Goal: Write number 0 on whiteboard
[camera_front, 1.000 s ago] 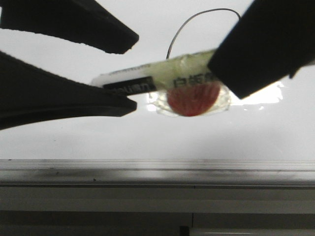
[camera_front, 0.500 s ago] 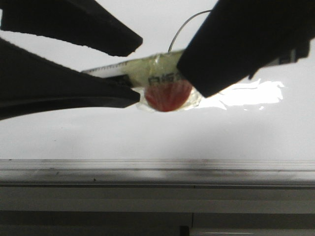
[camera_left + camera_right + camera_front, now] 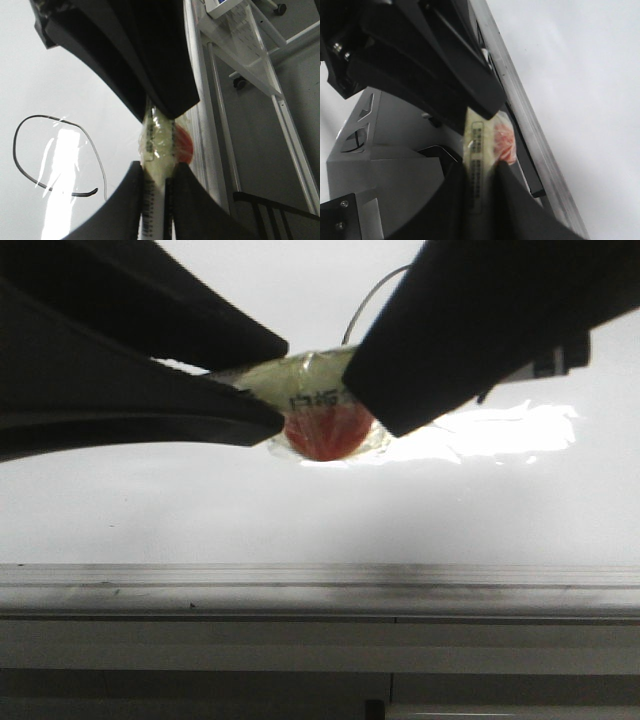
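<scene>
A marker (image 3: 305,380) with a white printed barrel, wrapped in yellowish tape and carrying a red disc (image 3: 325,435), hangs just above the whiteboard (image 3: 200,510). My left gripper (image 3: 285,383) grips its left end and is shut on it. In the left wrist view the left gripper (image 3: 157,167) presses both sides of the barrel (image 3: 155,200). My right gripper (image 3: 400,390) holds the other end, and in its wrist view the right gripper (image 3: 480,167) is shut on the marker (image 3: 477,140). The number 0 (image 3: 40,116) is a thin black oval beside the marker; only its arc (image 3: 365,300) shows in front.
A grey metal rail (image 3: 320,585) runs along the board's near edge. A bright glare patch (image 3: 500,430) lies on the board under the right gripper. Beyond the rail stand a white wheeled metal frame (image 3: 250,55) and a grey housing (image 3: 395,150).
The right gripper has carried the marker leftward, between the left gripper's fingers. The left fingers have come together onto the barrel.
</scene>
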Robot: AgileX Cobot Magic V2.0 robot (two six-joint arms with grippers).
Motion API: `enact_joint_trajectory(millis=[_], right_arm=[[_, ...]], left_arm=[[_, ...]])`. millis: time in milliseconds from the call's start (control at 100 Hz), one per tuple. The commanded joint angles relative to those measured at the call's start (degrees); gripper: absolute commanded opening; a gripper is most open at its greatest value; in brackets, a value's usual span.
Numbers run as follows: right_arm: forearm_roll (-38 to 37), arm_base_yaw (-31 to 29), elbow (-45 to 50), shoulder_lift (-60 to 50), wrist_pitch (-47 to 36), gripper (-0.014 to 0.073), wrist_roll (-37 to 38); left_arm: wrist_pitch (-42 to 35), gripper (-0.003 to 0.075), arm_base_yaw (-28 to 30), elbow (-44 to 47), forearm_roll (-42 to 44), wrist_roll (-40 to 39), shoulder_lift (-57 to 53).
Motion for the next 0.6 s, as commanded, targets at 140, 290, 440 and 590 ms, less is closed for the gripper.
enact_joint_trajectory(millis=[140, 290, 440, 590], right_arm=[[1.15, 0.11, -2.24, -1.27, -1.41, 0.0020, -0.54], [-0.17, 0.11, -4.72, -1.51, -1.49, 0.0432, -0.54], [-4.24, 0.11, -7.80, -3.44, -5.15, 0.0575, -0.54], [-7.11, 0.11, -9.13, -7.20, -5.43, 0.0506, -0.54]], left_arm=[[-4.10, -0.0020, -0.20, -2.06, -1.17, -0.29, -0.61], [-4.10, -0.0020, -0.20, -2.06, -3.77, -0.29, -0.61], [-4.10, -0.0020, -0.07, -2.06, -5.54, -0.29, -0.61], [-5.33, -0.0020, 2.60, -2.06, -17.97, -0.29, -0.61]])
